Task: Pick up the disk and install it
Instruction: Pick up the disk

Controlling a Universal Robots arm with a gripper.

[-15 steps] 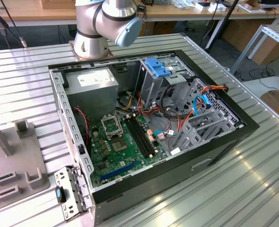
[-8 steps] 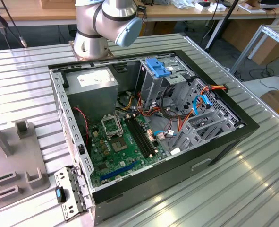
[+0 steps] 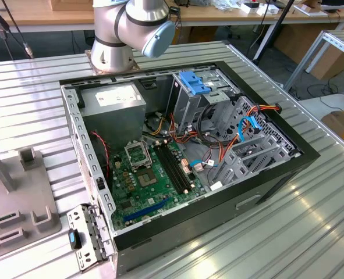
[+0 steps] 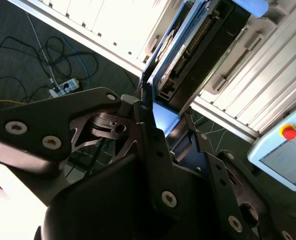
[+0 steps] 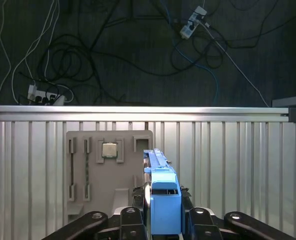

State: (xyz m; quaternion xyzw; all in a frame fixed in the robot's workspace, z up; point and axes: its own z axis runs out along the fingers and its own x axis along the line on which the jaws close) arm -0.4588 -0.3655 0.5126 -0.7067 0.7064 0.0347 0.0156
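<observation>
Carry phase, by my read: pick done, install not yet done. Holding the disk [image 5: 164, 206] clamped edge-on in the gripper [image 5: 160, 194], one finger on each flat face, blue rail toward the camera in the first wrist view. Hanging over the grey fixture tray [image 5: 120, 175], apparently clear of it; can't tell by how much.

Likely target: drive cage [image 3: 186, 113] inside the open case [image 3: 311, 156], upper centre of the exterior view, with a blue bracket [image 3: 194, 83] on top.

For seating, would judge: rails must sit square to the cage slot. Should also stay clear of the cable loom [image 3: 218, 142] at centre right of the exterior view. Tight bay, so little room for tilt.

Count:
- 1 disk
- 1 gripper
- 1 arm [image 3: 128, 26]
- 1 case
- 1 drive cage
- 1 blue bracket
- 1 power-supply box [image 3: 114, 103], upper left inside the case
- 1 motherboard [image 3: 151, 186]
- 1 fixture tray, carrying 1 processor chip [image 5: 109, 150] and 2 memory sticks [image 5: 86, 170]
</observation>
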